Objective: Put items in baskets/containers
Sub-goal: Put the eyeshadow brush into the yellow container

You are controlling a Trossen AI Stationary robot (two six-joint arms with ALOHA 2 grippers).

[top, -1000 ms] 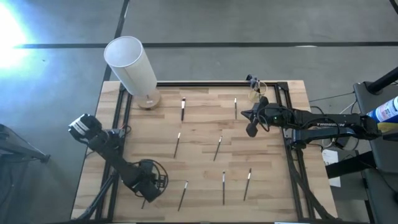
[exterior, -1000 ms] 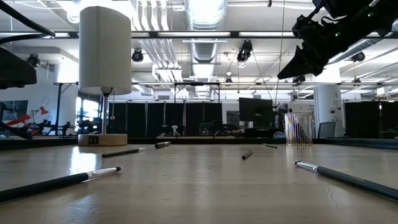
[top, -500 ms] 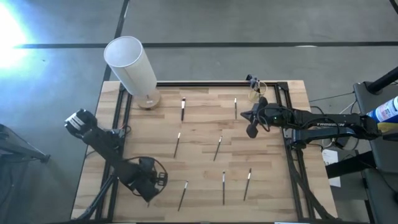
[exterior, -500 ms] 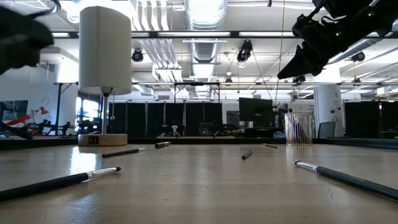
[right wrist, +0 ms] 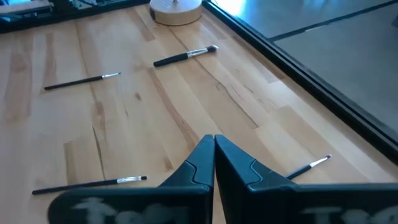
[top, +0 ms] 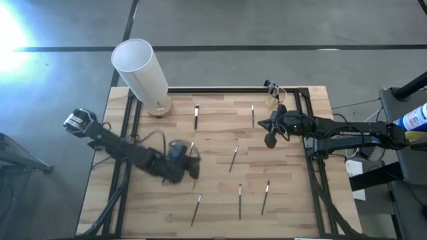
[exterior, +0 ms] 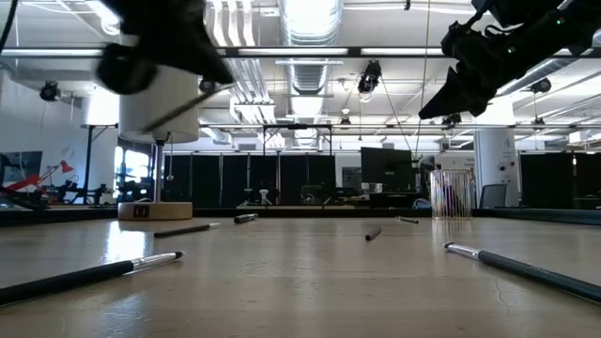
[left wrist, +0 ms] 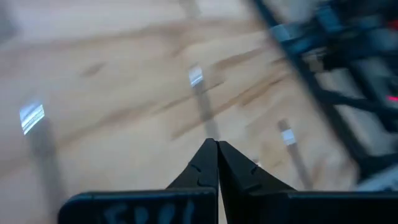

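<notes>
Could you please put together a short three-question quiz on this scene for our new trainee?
1. True or false: the left claw is over the wooden table, with its fingers shut.
2. Where does the clear cup stand?
A. at the table's far right corner, close to the right claw
B. beside the white cylinder
C. in the middle of the table
3. Fill in: in the right wrist view, the brush with the thickest handle lies nearest the round ____ base.

Key: 1 true; 2 A; 3 wooden.
</notes>
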